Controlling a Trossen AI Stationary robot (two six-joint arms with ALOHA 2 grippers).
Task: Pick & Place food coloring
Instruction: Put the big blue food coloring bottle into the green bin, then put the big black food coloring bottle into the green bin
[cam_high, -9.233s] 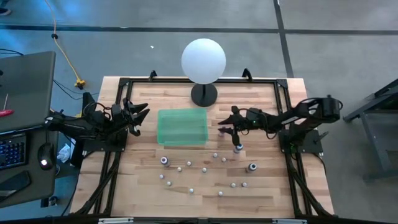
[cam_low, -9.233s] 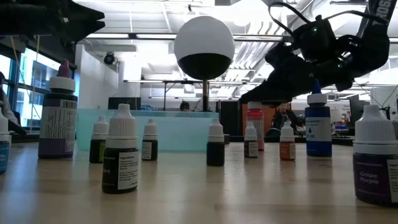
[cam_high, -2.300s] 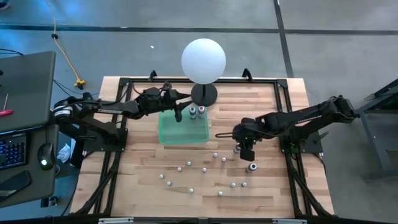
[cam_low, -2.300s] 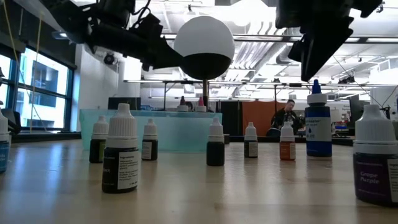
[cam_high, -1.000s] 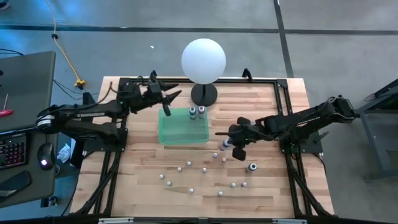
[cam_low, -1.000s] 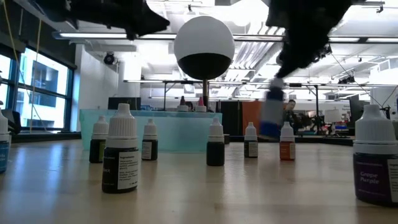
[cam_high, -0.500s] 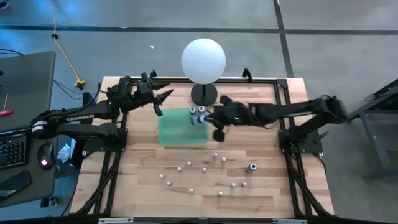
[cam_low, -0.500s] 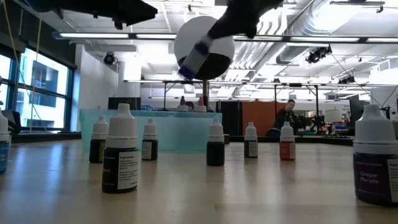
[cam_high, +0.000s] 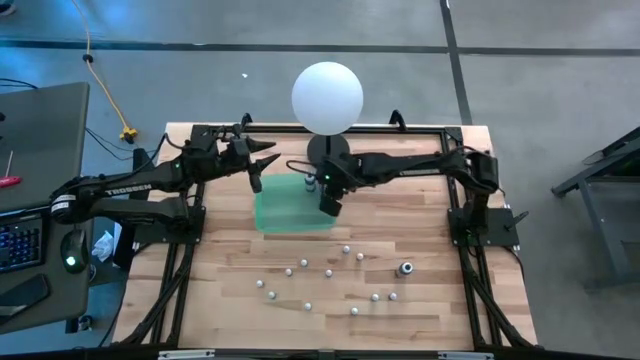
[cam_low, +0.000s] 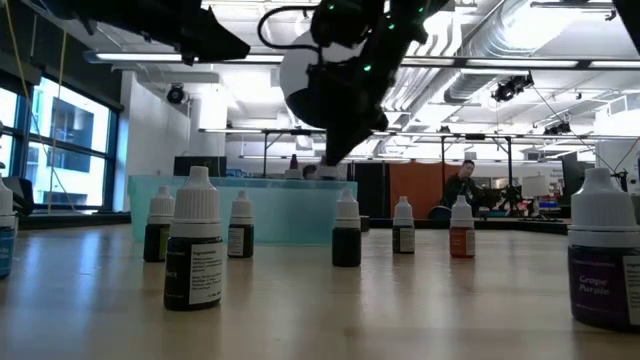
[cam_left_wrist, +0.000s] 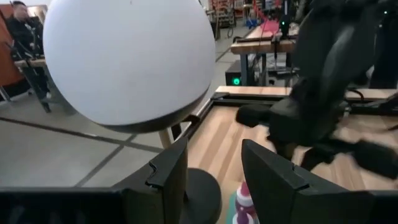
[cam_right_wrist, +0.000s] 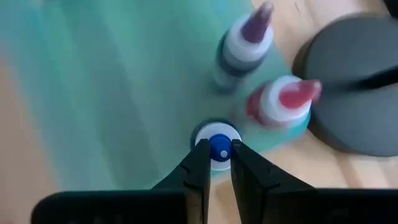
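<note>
My right gripper (cam_high: 322, 190) reaches over the far right corner of the green tray (cam_high: 285, 212), shut on a food coloring bottle with a blue top (cam_right_wrist: 217, 147). Two other bottles stand in that corner, one purple-topped (cam_right_wrist: 245, 40) and one pink-topped (cam_right_wrist: 283, 99). Several more small bottles (cam_high: 345, 250) stand on the wood nearer the front edge; in the low view they rise in a row (cam_low: 195, 240). My left gripper (cam_high: 256, 160) hovers open beside the tray's far left corner, touching nothing. My right gripper pinches the blue cap (cam_right_wrist: 219, 138) of the bottle between its two fingers (cam_right_wrist: 198, 163), coming from above and pointing down. The bottle hangs upright below the fingers over the tray's floor; whether its base touches the tray, I cannot tell.
The white globe lamp (cam_high: 327, 97) stands on a dark round base (cam_high: 328, 152) just beyond the tray, close to both grippers. A black frame (cam_high: 455, 140) runs round the table. A larger bottle (cam_high: 405, 268) stands toward the right front.
My right gripper has carried the blue-topped bottle up off the table's right middle and across toward the far left, to the tray's far right corner beside the two bottles there, and has come down. The left gripper has moved toward the far right, still open, and is now near the tray's far left corner.
</note>
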